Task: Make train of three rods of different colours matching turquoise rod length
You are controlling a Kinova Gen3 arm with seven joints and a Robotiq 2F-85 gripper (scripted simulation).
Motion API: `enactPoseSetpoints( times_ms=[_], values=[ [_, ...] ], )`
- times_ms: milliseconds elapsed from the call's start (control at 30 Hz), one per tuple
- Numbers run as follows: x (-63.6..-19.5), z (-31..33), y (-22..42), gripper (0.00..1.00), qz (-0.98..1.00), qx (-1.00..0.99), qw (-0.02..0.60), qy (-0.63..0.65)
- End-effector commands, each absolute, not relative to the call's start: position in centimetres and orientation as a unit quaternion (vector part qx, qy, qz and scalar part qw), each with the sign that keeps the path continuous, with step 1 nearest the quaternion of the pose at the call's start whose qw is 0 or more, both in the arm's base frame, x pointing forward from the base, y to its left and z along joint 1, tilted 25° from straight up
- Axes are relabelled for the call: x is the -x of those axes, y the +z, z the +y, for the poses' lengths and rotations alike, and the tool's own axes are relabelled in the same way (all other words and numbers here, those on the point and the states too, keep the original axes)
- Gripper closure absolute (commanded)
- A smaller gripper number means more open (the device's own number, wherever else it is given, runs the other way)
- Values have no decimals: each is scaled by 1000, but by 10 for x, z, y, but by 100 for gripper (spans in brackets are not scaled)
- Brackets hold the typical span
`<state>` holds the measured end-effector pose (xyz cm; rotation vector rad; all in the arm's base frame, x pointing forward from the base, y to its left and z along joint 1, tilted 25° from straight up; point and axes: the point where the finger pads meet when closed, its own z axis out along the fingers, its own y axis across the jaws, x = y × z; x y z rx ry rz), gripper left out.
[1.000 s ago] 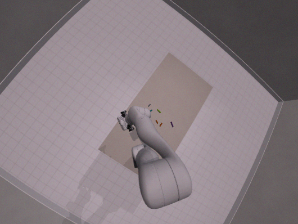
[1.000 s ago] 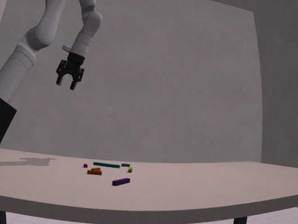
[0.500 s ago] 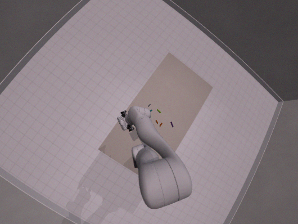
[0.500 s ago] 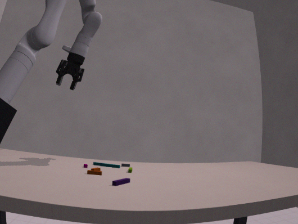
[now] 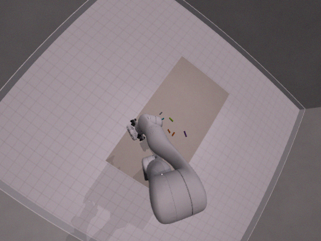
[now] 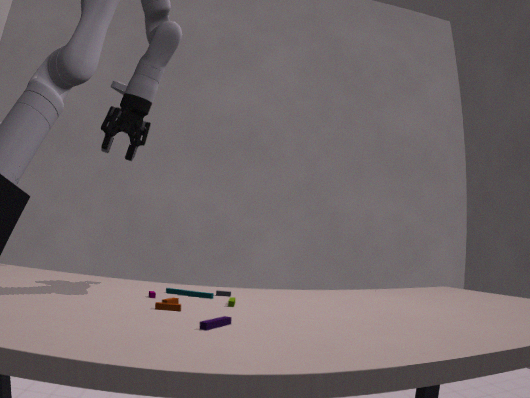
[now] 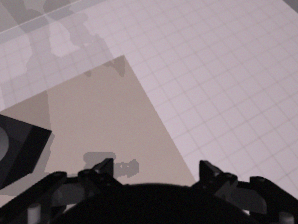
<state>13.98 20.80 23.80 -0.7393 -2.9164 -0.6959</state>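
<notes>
Turquoise rod, the length to match, lies on the tabletop, below and off to one side of the end effector. By my sum, magenta, grey and lime make the ten. The magenta rod sits just beyond the turquoise one's end nearer the end effector, the grey rod past its far end, with the lime rod close by. No train stands yet, so I judge the step in hand is going for a first rod. It wants a straight descent, fingers astride the rod's long sides near its middle, and a gentle close; the lime, as longest, would make a good anchor, laid away from the two orange rods and the purple rod. The stubby magenta could easily twist. The arm reaches out bent, its wrist high and slightly tilted, the end effector released and empty, fingers spread downward, well apart from every rod.

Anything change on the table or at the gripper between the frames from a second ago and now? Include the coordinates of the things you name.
Nothing visibly changed. The gripper (image 5: 137,130) (image 6: 119,154) (image 7: 155,169) is still open above the table (image 5: 194,88) (image 6: 350,340) (image 7: 100,115), nothing taken or let go. All the rods in the exterior view lie where they did, with no train made.
</notes>
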Motion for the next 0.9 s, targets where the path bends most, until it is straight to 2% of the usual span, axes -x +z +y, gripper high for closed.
enactPoseSetpoints(
  times_ms=[0, 600, 867],
  values=[
    [-142, 207, 237, 0, -946, 235, 23, -224],
    [-167, 195, 225, 0, -964, 166, -24, -208],
    [-190, 182, 214, 0, -976, 96, -65, -185]
  ],
)
